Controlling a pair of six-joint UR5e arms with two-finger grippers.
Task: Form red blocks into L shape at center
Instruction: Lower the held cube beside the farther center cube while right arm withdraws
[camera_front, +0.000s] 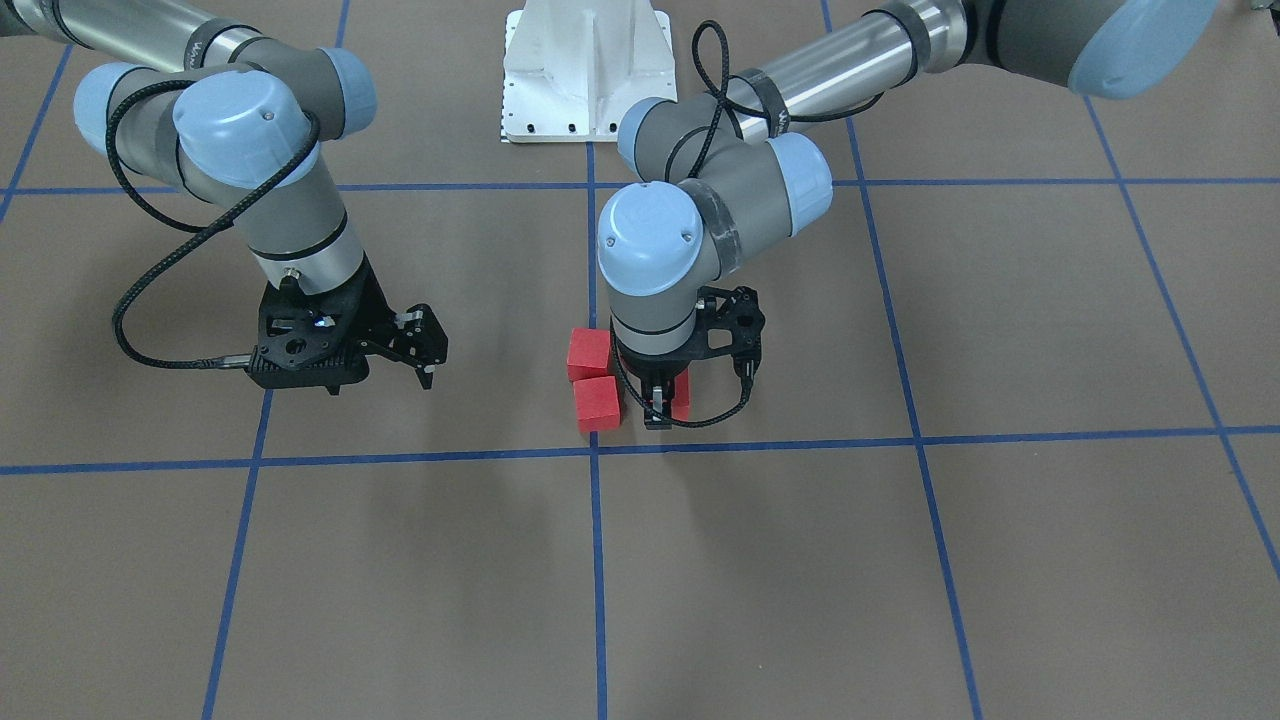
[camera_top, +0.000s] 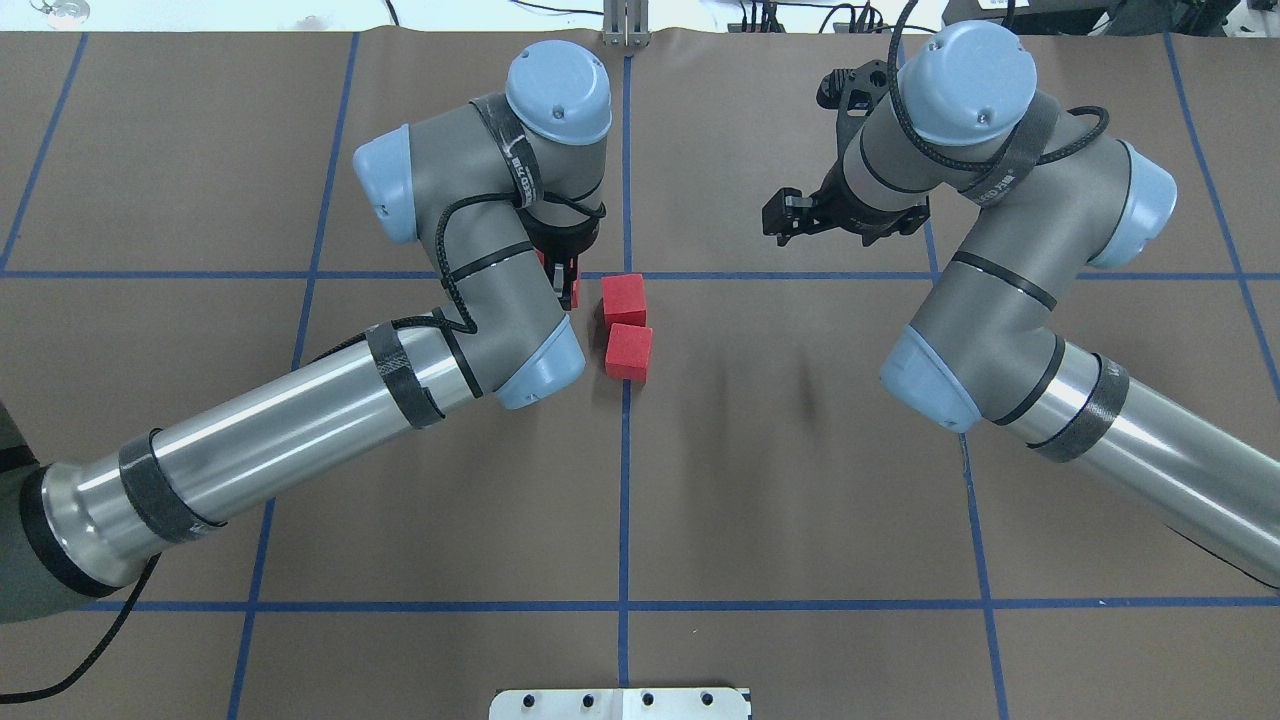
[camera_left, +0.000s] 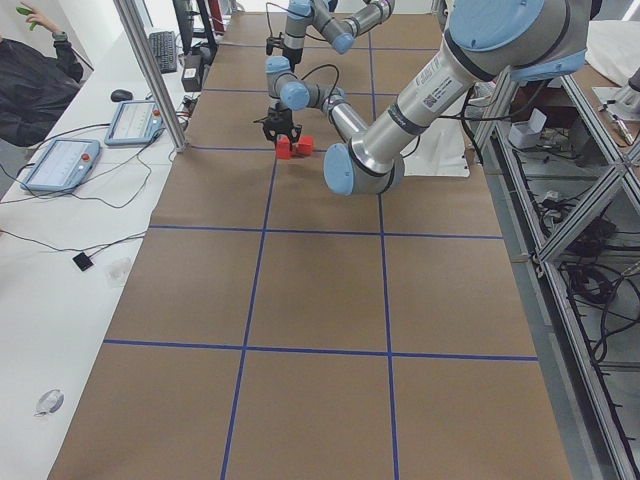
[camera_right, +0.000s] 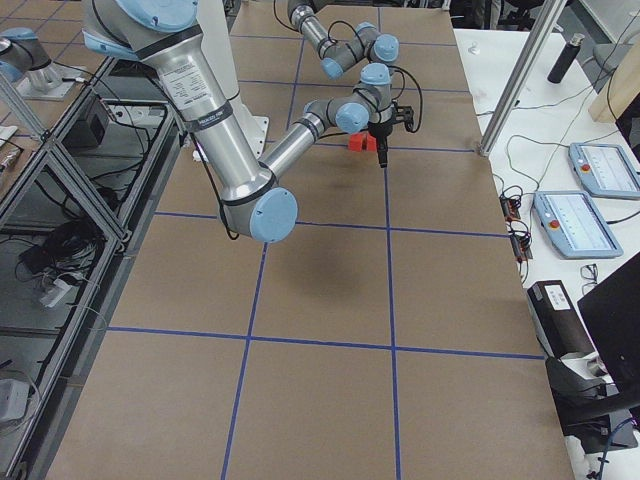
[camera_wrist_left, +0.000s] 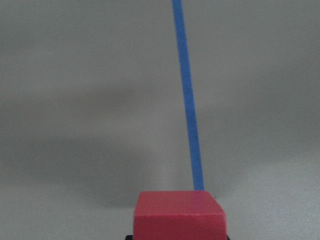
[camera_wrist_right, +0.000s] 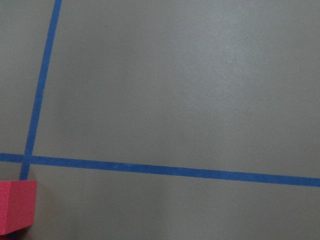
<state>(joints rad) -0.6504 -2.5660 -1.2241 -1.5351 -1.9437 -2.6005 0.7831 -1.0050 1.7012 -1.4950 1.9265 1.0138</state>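
A small matte red cube (camera_top: 628, 352) touches a second red cube (camera_top: 624, 300) behind it. Beside that, the left gripper (camera_top: 568, 285) pinches a third red cube (camera_front: 681, 392) by the blue tape crossing (camera_top: 627, 275). Farther off, the right gripper (camera_top: 785, 215) has its jaws spread.

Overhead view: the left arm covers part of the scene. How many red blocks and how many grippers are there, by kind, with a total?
Red blocks: 3. Two lie side by side, and one red block is held in the left gripper.
Grippers: 2. These are the left gripper and the right gripper, which is open and empty.
Total: 5
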